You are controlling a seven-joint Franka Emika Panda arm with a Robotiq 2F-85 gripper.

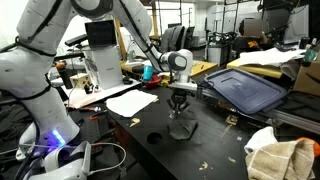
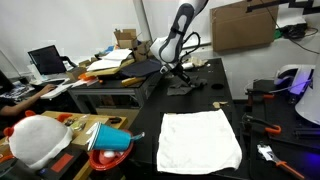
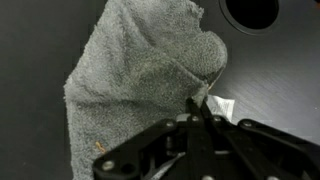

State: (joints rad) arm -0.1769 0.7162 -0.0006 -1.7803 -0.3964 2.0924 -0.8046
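My gripper [image 3: 201, 104] is shut on the edge of a grey terry cloth [image 3: 140, 80] and holds it pinched, next to its white label [image 3: 220, 106]. The cloth lies mostly spread on the black table. In an exterior view the gripper [image 1: 179, 98] is above the dark cloth [image 1: 181, 126]. In the other exterior view the gripper [image 2: 178, 70] holds the cloth [image 2: 184, 82] at the table's far side. A round hole [image 3: 255, 12] in the table lies just past the cloth.
A white cloth [image 2: 200, 138] lies flat on the black table. White paper sheets [image 1: 132, 101] lie on a yellow desk, a dark blue tray [image 1: 250, 88] stands tilted in front of it. A beige towel [image 1: 280, 158] is at the table's corner. A teal cup [image 2: 112, 140] and white helmet-like object [image 2: 36, 140] sit nearby.
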